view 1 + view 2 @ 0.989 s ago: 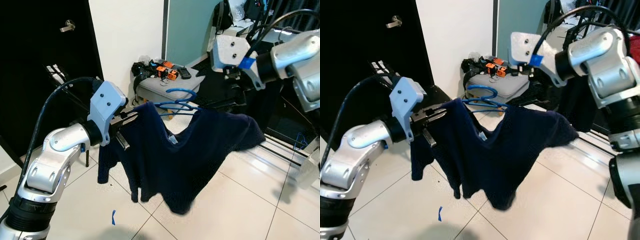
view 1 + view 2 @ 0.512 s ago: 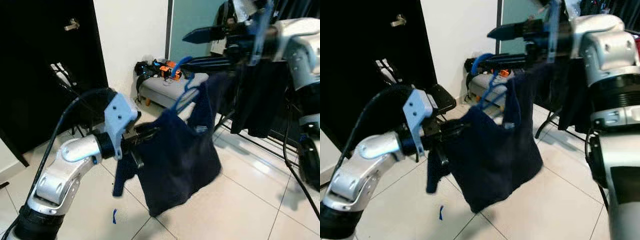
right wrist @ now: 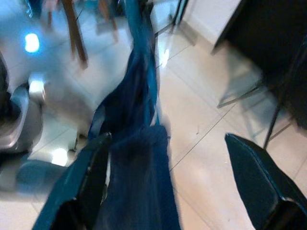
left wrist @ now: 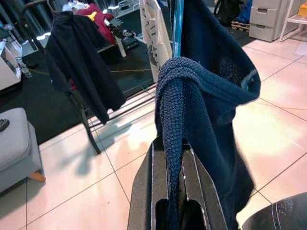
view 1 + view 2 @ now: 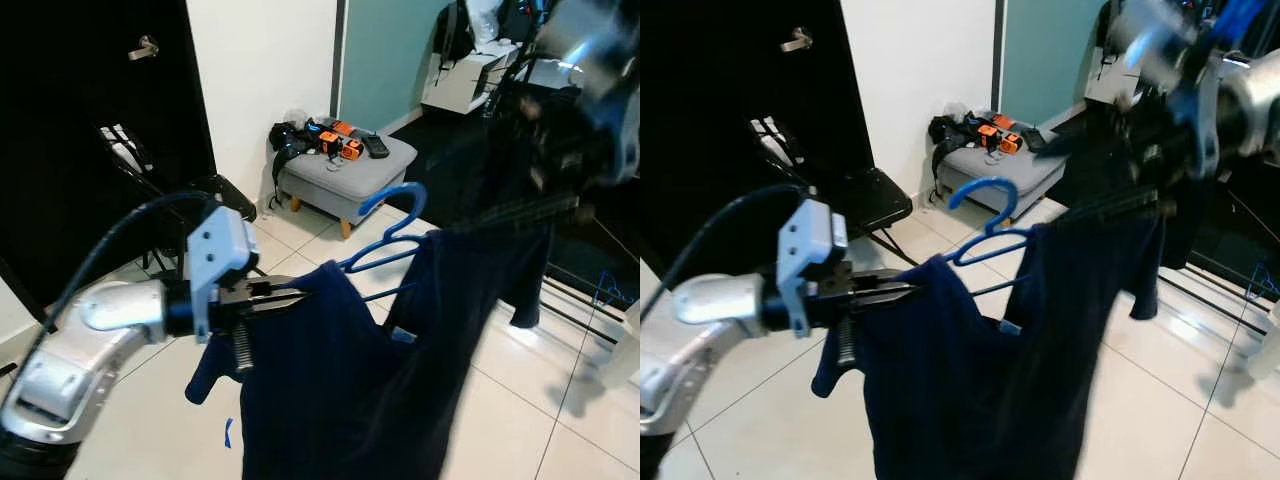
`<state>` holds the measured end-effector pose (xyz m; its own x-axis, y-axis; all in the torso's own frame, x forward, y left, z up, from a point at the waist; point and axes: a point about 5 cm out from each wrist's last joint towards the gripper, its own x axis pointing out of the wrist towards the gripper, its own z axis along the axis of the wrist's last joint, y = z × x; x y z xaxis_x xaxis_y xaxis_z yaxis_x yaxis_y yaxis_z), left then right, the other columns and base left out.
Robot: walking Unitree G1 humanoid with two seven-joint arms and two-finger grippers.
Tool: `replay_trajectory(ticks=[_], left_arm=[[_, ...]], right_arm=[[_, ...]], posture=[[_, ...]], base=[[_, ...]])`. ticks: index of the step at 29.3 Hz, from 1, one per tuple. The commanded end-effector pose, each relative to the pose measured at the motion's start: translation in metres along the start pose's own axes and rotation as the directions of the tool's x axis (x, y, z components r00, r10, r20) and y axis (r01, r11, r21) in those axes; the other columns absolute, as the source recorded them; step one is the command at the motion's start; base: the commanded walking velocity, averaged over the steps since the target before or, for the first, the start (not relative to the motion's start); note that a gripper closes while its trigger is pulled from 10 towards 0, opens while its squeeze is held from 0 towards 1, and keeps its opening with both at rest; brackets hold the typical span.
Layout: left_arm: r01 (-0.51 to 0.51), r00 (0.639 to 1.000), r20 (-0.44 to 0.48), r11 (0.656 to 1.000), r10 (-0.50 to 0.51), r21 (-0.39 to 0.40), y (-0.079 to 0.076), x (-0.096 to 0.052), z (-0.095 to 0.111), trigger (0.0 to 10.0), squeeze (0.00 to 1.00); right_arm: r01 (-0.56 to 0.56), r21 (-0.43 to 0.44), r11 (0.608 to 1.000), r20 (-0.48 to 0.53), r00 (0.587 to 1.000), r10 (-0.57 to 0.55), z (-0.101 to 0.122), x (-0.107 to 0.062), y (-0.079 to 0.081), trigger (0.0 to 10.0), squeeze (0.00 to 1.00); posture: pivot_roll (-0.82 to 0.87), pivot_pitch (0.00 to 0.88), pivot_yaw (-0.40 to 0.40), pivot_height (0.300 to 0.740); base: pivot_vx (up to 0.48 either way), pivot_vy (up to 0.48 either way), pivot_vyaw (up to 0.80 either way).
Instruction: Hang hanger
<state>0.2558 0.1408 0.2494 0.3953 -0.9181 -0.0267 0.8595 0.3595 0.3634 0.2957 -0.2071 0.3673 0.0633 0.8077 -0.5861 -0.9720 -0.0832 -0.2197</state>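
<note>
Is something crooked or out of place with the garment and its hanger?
Yes. The blue hanger lies slightly tilted, hook pointing up. The navy garment sags unevenly; the left gripper pinches one shoulder, and the other side hangs near the right gripper.

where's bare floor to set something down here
Bare tile lies between the grey stool and the navy shirt, and right of the shirt toward the rack rails. The stool top is crowded with gear, and the folding chair fills the spot by the black door.
</note>
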Motion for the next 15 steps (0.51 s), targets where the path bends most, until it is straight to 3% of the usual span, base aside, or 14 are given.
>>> replay_trajectory(ticks=[1, 6, 7, 15], left_arm=[[0.018, 1.0, 0.012, 0.999, -0.018, 0.027, 0.001, -0.001, 0.008, 0.0, 0.0], [0.028, 0.999, 0.028, 0.999, -0.029, 0.032, 0.0, -0.001, 0.013, 0.0, 0.0], [0.036, 0.999, 0.036, 0.999, -0.038, 0.032, -0.002, -0.001, 0.015, 0.0, 0.0], [0.064, 0.997, 0.037, 0.998, -0.065, 0.028, -0.003, -0.005, 0.017, 0.0, 0.0]], right_arm=[[-0.037, -0.027, 0.999, -0.087, 0.996, 0.034, -0.008, 0.008, 0.002, 10.0, 0.0], [-0.054, -0.056, 0.997, -0.204, 0.978, 0.042, -0.026, 0.02, -0.002, 10.0, 0.0], [-0.065, -0.062, 0.996, -0.211, 0.976, 0.051, -0.029, 0.024, -0.003, 0.0, 0.0], [-0.091, -0.091, 0.992, -0.163, 0.984, 0.075, -0.024, 0.031, -0.005, 0.0, 0.0]], posture=[[-0.09, 0.01, -0.036, 0.74], [-0.08, 0.011, -0.036, 0.74], [-0.08, 0.012, -0.037, 0.74], [-0.08, 0.013, -0.036, 0.74]], base=[[0.0, 0.0, 0.0], [0.0, 0.0, 0.0], [0.0, 0.0, 0.0], [0.0, 0.0, 0.0]])
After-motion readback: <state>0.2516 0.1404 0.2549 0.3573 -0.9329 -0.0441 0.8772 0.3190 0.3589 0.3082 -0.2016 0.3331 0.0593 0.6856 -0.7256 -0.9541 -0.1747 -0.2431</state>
